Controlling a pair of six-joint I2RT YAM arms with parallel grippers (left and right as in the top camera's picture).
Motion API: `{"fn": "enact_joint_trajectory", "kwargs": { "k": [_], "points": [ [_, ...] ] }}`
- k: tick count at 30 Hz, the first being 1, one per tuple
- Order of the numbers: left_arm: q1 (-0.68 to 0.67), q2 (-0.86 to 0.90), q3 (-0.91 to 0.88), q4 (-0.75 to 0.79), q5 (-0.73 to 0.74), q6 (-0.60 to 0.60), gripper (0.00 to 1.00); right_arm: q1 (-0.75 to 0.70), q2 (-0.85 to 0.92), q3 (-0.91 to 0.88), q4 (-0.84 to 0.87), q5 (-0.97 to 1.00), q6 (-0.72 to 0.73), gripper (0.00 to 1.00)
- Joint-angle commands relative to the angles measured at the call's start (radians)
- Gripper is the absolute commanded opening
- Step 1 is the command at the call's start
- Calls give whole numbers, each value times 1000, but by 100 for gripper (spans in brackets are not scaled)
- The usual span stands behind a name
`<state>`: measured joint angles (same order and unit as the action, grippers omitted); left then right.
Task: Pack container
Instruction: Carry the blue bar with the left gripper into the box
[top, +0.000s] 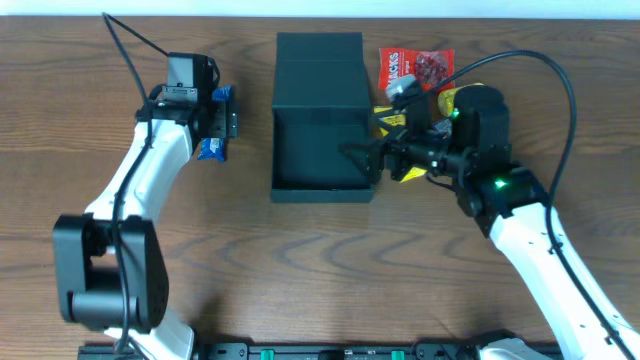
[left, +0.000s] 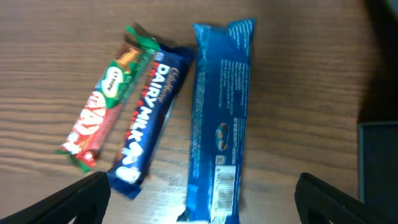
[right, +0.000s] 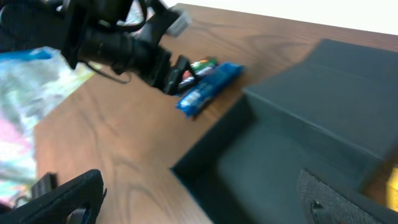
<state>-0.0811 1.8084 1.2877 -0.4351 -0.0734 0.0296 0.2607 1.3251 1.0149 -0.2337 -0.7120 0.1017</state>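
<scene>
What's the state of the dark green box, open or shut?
Open. The container has its lid folded back on the far side, and its bare interior shows from overhead.

Robotics lab: white arm (top: 150, 172), wooden table (top: 330, 262)

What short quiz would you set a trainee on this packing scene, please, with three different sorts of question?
1. True or false: the container stands open.
2. How many snack bars lie under the left gripper? A two, B three, C five.
3. Fill in: the right gripper, near the container, has its jaws ___.
Key: 1 true; 2 B; 3 open.
</scene>
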Motion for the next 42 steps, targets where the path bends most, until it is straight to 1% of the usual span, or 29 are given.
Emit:
{"fn": "enact_joint_trajectory", "kwargs": {
  "k": [1,5,6,8,11,14,18,21,24,28,32,36,42],
  "points": [
    [3,63,-4,18,34,16,98,-42,-3,19,-14,27,-14,99],
    [3,119,-4,60,68,16,100,-79,-3,19,-21,27,-14,99],
    [3,133,-4,77,68,16,95,-85,-3,19,-21,27,-14,99],
    [3,150,-4,100,75,16,93,-91,-3,19,-21,27,-14,99],
    [3,175,-4,127,74,16,87,-92,-3,19,-21,28,-14,99],
    [3,193,-4,142,74,15,82,-92,-3,19,-21,28,-14,99],
    [3,225,-4,153,74,15,78,-92,-3,19,-21,31,-14,99],
    [3,228,-4,161,74,15,72,-92,-3,19,-21,35,-22,99],
    [3,228,-4,160,71,15,61,-92,-3,19,-21,35,-30,99],
    [4,228,-4,160,70,14,50,-92,-3,19,-21,35,-30,99],
    [4,228,-4,158,63,7,44,-92,-3,19,-21,35,-29,99],
    [4,228,-4,154,64,-12,41,-102,-3,19,-16,35,-29,99],
    [2,204,0,144,63,-7,36,-195,-37,19,-15,23,-29,99]
  ]
}}
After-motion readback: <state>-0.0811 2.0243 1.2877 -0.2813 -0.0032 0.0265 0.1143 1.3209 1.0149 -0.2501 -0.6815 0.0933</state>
